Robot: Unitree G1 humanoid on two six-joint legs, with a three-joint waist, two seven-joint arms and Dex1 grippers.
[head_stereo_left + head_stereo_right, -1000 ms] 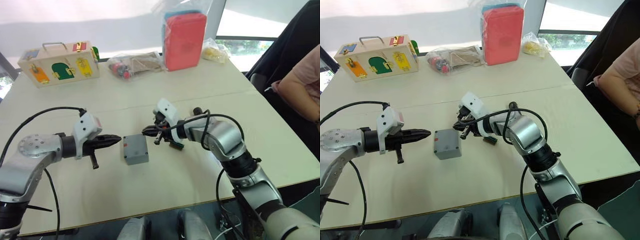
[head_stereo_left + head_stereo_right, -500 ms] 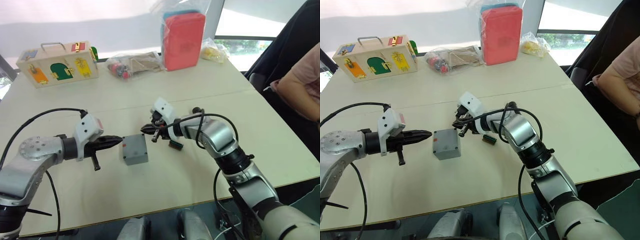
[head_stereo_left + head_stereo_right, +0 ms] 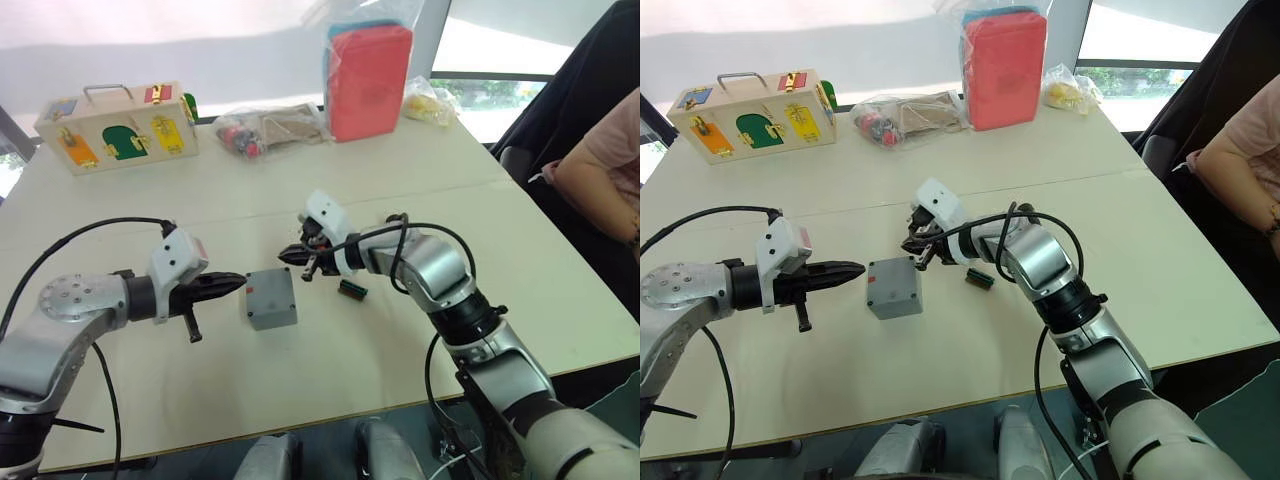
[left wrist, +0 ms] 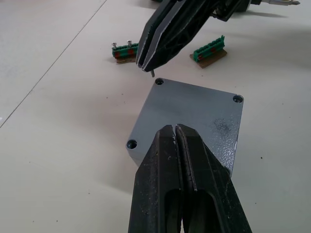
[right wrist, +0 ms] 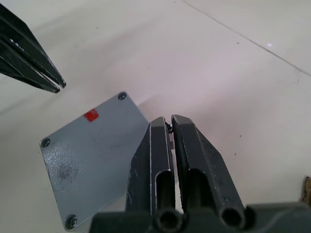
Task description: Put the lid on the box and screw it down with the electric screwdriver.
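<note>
The grey box (image 3: 270, 297) stands mid-table with the flat grey lid (image 4: 189, 116) lying on top of it; the lid has corner holes and a small red mark (image 5: 90, 115). My left gripper (image 3: 238, 281) is shut and empty, its tips level with the box's left side, just short of touching. My right gripper (image 3: 287, 252) hovers over the box's far right corner, shut on a small screw (image 4: 152, 74) that points down near a corner hole. The dark end of the electric screwdriver (image 3: 394, 220) peeks out behind my right forearm.
Two small green terminal strips (image 4: 125, 51) (image 4: 210, 50) lie just to the right of the box. At the table's far side stand a wooden latch box (image 3: 118, 127), plastic bags of parts (image 3: 270, 127) and a red case in a bag (image 3: 368, 78). A person's arm (image 3: 598, 165) is at the right.
My right gripper has shifted slightly away from me, toward the box's far right corner, still pinching the screw. The left gripper and the box have stayed put.
</note>
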